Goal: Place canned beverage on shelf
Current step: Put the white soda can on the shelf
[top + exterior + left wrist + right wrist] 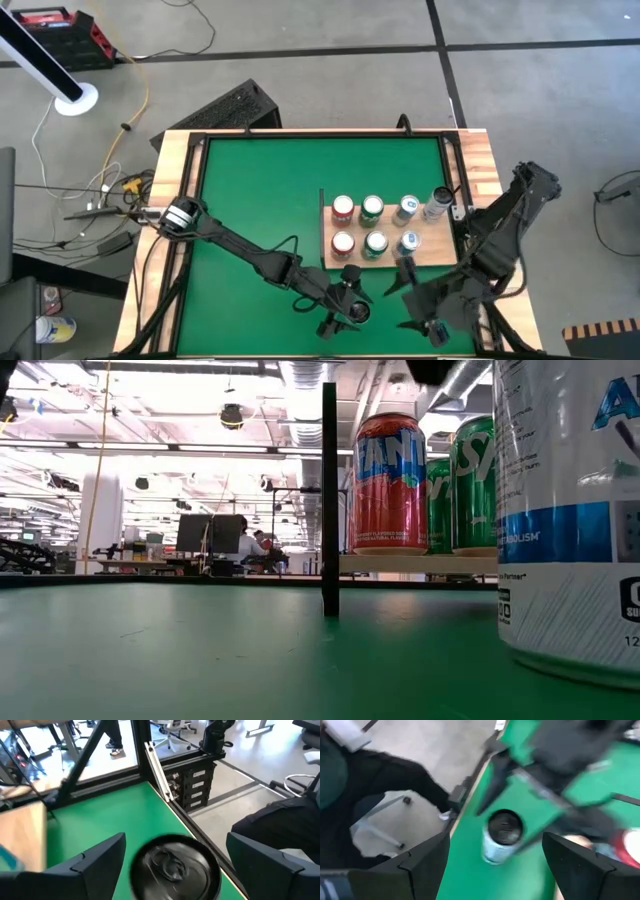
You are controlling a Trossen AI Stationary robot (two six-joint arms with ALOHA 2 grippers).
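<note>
A can with a black top and a white-and-blue body (175,867) stands upright on the green tabletop near its front edge. It also shows in the high view (358,313), the right wrist view (502,835) and, close up, the low view (570,510). My left gripper (175,870) is open above it, one finger on each side of the can's top. My right gripper (405,308) is open and empty just right of the can. The light wooden shelf (440,252) with its dark upright edge (322,230) lies behind, holding several cans.
On the shelf stand two red cans (343,208), two green cans (372,208), two blue-and-white ones (408,208) and a whitish-grey can with a black top. The table's wooden frame (480,170) runs close on the right. Open green surface (250,190) lies to the left.
</note>
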